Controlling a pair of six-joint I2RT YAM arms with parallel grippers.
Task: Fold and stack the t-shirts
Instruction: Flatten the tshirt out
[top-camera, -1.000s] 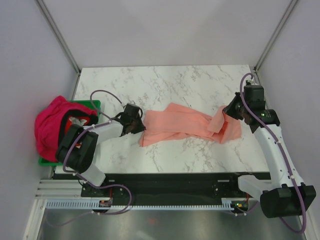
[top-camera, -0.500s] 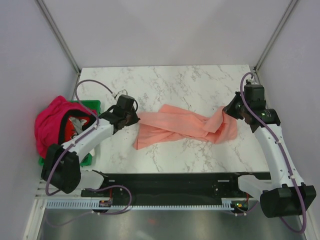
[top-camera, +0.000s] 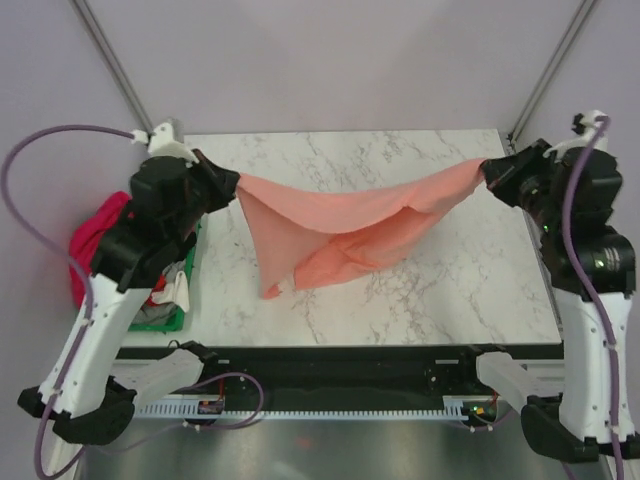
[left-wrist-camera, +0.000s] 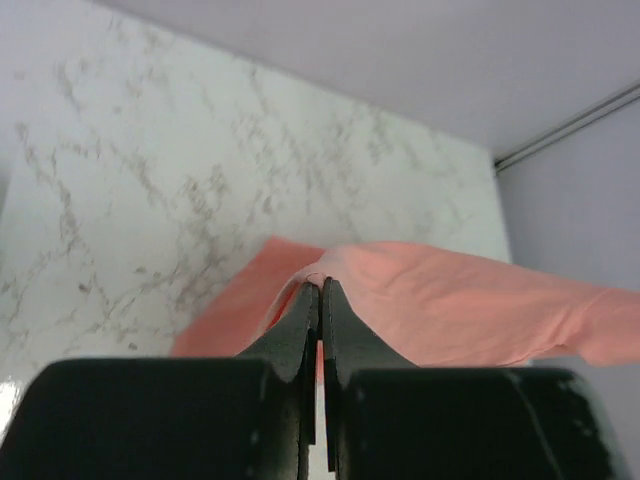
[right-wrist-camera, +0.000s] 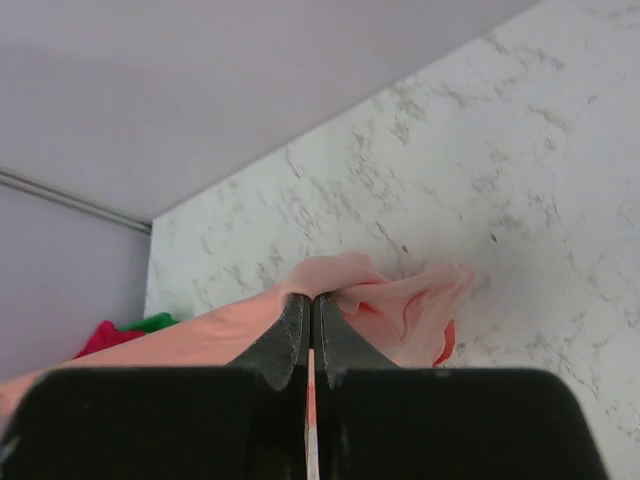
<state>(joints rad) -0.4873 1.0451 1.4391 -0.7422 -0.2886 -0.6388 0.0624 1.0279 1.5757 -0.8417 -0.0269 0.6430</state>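
The salmon-pink t-shirt (top-camera: 340, 225) hangs stretched in the air between both grippers above the marble table (top-camera: 420, 160), its lower folds drooping toward the table. My left gripper (top-camera: 232, 186) is shut on its left end, seen pinched between the jaws in the left wrist view (left-wrist-camera: 320, 290). My right gripper (top-camera: 487, 172) is shut on its right end, seen in the right wrist view (right-wrist-camera: 311, 300). The shirt also shows in both wrist views (left-wrist-camera: 450, 300) (right-wrist-camera: 400, 295). The magenta-pink t-shirt (top-camera: 88, 250) lies bunched at the far left by the crate.
A green plastic crate (top-camera: 175, 310) stands at the table's left edge under the left arm, with white cloth in it. Grey walls and metal frame posts (top-camera: 110, 70) enclose the back and sides.
Both arms have risen and pulled apart. The salmon shirt, lying on the table before, is now lifted and stretched between the grippers.
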